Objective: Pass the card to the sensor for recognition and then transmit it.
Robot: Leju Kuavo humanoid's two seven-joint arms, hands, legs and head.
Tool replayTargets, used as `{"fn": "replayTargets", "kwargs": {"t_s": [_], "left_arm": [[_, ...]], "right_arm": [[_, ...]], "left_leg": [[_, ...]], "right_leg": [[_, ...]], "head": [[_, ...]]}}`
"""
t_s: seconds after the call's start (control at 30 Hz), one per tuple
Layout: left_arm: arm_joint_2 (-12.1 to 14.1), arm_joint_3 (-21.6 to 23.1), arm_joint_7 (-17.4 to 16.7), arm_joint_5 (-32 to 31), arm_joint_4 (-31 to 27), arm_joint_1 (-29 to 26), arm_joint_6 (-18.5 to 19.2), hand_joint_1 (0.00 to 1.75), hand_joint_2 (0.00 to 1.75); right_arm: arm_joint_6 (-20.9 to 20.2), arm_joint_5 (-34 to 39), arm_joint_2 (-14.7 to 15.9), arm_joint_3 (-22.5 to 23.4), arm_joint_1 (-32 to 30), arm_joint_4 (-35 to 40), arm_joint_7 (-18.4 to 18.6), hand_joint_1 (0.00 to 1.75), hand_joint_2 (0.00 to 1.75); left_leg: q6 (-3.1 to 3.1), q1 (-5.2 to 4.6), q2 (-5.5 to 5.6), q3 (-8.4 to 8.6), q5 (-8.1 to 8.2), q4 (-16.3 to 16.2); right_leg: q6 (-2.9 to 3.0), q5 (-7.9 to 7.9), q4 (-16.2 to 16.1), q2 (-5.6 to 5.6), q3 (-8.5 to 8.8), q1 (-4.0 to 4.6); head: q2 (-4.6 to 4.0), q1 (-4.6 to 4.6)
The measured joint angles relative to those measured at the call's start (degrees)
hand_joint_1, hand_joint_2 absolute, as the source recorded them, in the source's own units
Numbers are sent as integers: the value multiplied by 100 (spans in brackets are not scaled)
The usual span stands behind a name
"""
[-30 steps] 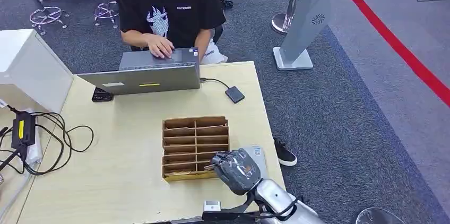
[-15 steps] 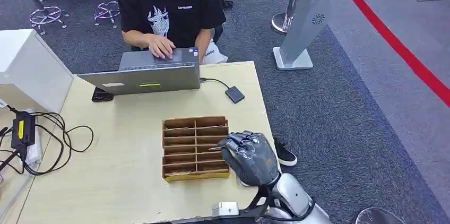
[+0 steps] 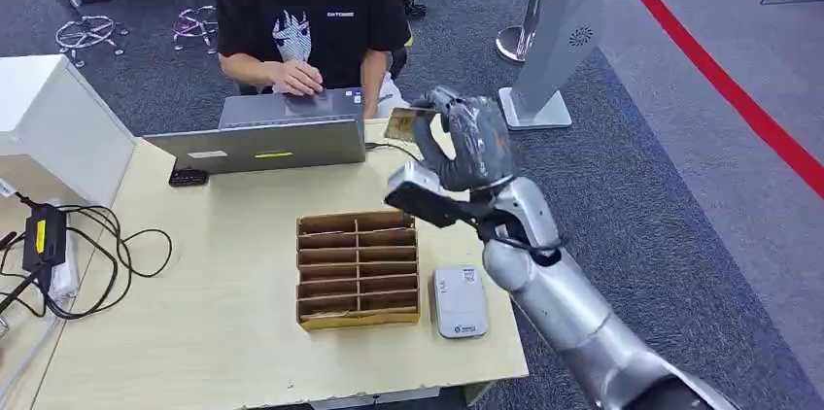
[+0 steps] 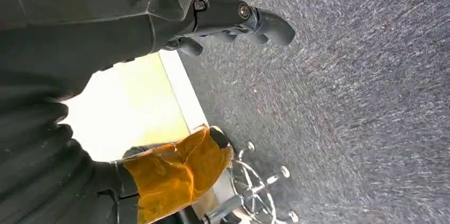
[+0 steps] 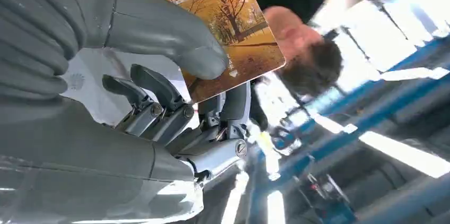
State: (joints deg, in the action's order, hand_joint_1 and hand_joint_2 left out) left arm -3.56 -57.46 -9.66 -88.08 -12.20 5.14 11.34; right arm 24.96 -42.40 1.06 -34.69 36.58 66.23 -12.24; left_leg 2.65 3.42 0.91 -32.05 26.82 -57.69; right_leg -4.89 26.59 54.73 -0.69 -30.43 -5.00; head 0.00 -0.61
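The right hand (image 3: 464, 143) is up in the air over the far right corner of the table (image 3: 223, 332), pinching the card (image 3: 406, 123) between its thumb and the darker fingers. From the head view the card is a small tan patch, its face at a slant to the camera, so its print is unreadable there. The right wrist view shows it much better: the card (image 5: 225, 27) has an autumn tree scene with lettering along one edge, cut off by the frame, and the thumb covers part of one side.

The white sensor (image 3: 459, 300) lies flat on the table just beside the brown divided card box (image 3: 358, 269), well apart from the raised hand. A person in a black shirt (image 3: 309, 17) sits at the laptop (image 3: 262, 138), face cut off at the top.

The left hand (image 4: 233, 19) hangs off the table edge over grey carpet, fingers loosely apart with nothing in them as far as that blurry, turned view lets anyone see.
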Motion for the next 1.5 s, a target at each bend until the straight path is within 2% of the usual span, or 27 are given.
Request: {"fn": "replayTargets", "kwargs": {"t_s": [0.2,0.3,0.4,0.6,1.03,1.07,1.23,1.4,1.5], "left_arm": [[-9,373,-114,-11,0,148,188,0,175],[-11,531,-173,-11,0,223,223,0,175],[-11,656,-175,-11,0,280,258,0,175],[-13,763,-173,-11,0,310,288,0,175],[-35,765,-173,-11,0,309,288,0,175],[-37,765,-171,-11,0,309,286,0,175],[-37,765,-155,-11,0,306,258,0,175],[-37,765,-105,-6,0,271,210,0,175],[-33,765,-76,2,0,230,192,0,175]], "right_arm": [[-394,7,-658,44,1692,-2271,701,175,175],[-507,-81,-875,59,2184,-3091,1068,175,175],[-516,-83,-1037,94,2376,-3644,1237,175,175],[-501,-146,-1194,120,2472,-4260,1292,175,175],[-459,-159,-1292,129,2463,-4537,1139,175,175],[-444,-170,-1301,129,2462,-4548,1099,2,175],[-121,-21,-1341,217,2413,-4544,761,0,175],[-306,541,-1306,629,2312,-4546,525,0,175],[-453,1006,-1113,995,2226,-4548,393,0,175]], "left_leg": [[0,0,13,-4,-8,-1],[0,0,13,-5,-8,-1],[0,0,13,-8,-7,-1],[0,0,7,-12,-6,-1],[0,0,14,-33,-7,-2],[0,0,15,-34,-7,-2],[0,0,11,-39,-6,-2],[0,0,10,-38,-7,-2],[0,0,13,-37,-7,-5]], "right_leg": [[5,-4,7,11,-7,0],[5,-4,7,10,-7,0],[5,-3,6,10,-9,0],[5,-3,6,6,-17,0],[5,-3,6,11,-33,0],[5,-3,6,12,-34,0],[5,-3,6,11,-43,0],[6,-4,4,11,-45,0],[6,-5,2,12,-43,0]], "head": [[0,2],[0,2],[0,4],[0,2],[0,2],[0,2],[0,2],[0,0],[0,2]]}}
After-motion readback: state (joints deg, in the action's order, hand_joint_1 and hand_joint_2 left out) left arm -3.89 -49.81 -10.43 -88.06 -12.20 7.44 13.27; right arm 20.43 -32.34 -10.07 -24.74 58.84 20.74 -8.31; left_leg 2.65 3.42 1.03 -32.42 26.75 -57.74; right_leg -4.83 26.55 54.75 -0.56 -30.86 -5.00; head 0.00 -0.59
